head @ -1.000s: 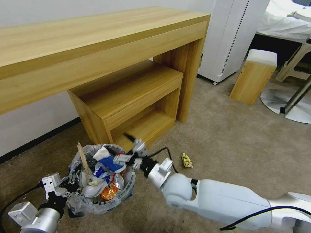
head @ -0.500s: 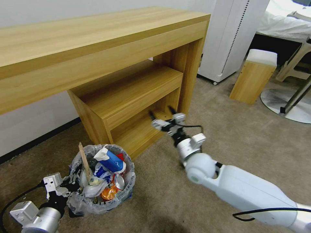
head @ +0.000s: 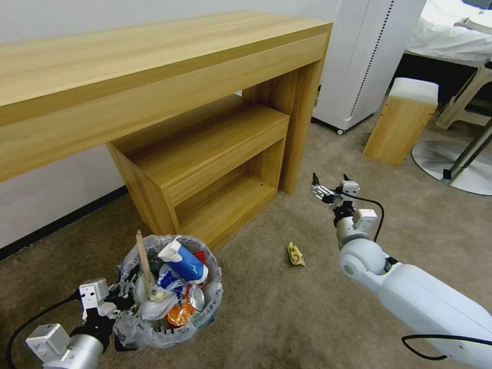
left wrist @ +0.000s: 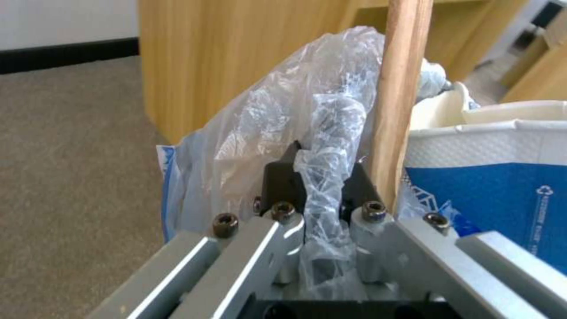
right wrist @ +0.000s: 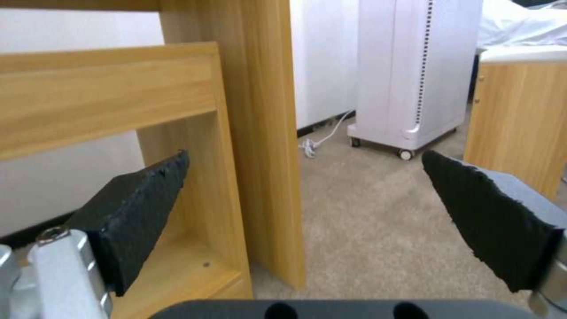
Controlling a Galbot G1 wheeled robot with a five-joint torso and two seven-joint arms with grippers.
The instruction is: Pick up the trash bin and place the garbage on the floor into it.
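Translucent plastic is bunching between the fingers of the left pincer, which is clenching the bag lining at the rim of the trash bin; gripping the liner there is likely what is keeping the bin in reach and its mouth facing up for drops. The bin is sitting low at the robot's left on the beige floor, just in front of the wooden shelf unit under the long wooden worktop. Garbage is filling it to the brim: a wooden stick is leaning upright against the rim, a blue-white carton is lying tilted on top, and a crushed orange snack bag is wedged below. Right of the bin, well apart from it, a small yellowish wrapper is lying alone on the carpet, seemingly the last piece in sight. Farther right, the right pincer is hovering above the floor beyond the wrapper, jaws spread wide and carrying nothing, presumably freed for another pick.
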